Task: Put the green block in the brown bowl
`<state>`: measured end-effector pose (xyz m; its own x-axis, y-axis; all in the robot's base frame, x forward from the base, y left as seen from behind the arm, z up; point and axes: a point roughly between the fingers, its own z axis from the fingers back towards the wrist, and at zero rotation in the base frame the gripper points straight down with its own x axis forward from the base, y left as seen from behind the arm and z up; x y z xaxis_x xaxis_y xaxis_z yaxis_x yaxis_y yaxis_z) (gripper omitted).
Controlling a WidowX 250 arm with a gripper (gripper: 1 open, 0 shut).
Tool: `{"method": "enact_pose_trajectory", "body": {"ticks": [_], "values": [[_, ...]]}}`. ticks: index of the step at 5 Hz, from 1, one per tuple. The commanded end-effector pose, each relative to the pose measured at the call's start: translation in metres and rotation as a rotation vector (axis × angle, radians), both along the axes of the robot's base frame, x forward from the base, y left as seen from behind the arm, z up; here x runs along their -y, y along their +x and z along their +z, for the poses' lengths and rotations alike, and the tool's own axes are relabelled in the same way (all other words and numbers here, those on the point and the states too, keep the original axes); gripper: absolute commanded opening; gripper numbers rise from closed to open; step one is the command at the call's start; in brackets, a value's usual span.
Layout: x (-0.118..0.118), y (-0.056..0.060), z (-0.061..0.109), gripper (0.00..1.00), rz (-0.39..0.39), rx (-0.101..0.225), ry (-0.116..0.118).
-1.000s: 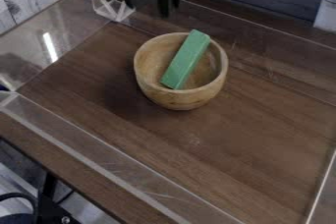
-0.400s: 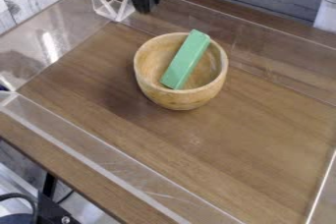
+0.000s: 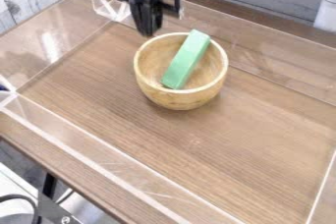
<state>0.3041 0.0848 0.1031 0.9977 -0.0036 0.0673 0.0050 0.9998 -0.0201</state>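
The green block [image 3: 186,59] lies tilted inside the brown bowl [image 3: 155,88], its upper end resting on the far rim and its lower end down in the hollow. The bowl stands in the middle of the wooden table. My gripper [image 3: 148,29] hangs pointing down just behind the bowl's far left rim, its dark fingers drawn together and holding nothing. It is apart from the block.
Clear plastic walls [image 3: 79,140] fence the wooden tabletop [image 3: 250,140] on all sides. A small clear bracket [image 3: 110,8] stands at the back left, close beside the arm. A pale object [image 3: 325,12] sits beyond the back right wall.
The gripper has come down and nearer to the bowl's far rim, and its fingers have closed. The block and bowl have not moved.
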Motion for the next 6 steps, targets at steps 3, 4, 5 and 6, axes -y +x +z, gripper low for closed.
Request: {"method": "enact_pose_trajectory", "body": {"ticks": [3,4,5,6], "values": [[0.011,0.019,0.032,0.0,-0.043,0.101,-0.001],[-0.016,0.005,0.024,0.0,0.004,0.087,0.008],[-0.024,0.005,0.015,0.0,0.018,0.072,0.014],[-0.035,0.005,0.008,0.0,0.041,0.06,0.016]]}}
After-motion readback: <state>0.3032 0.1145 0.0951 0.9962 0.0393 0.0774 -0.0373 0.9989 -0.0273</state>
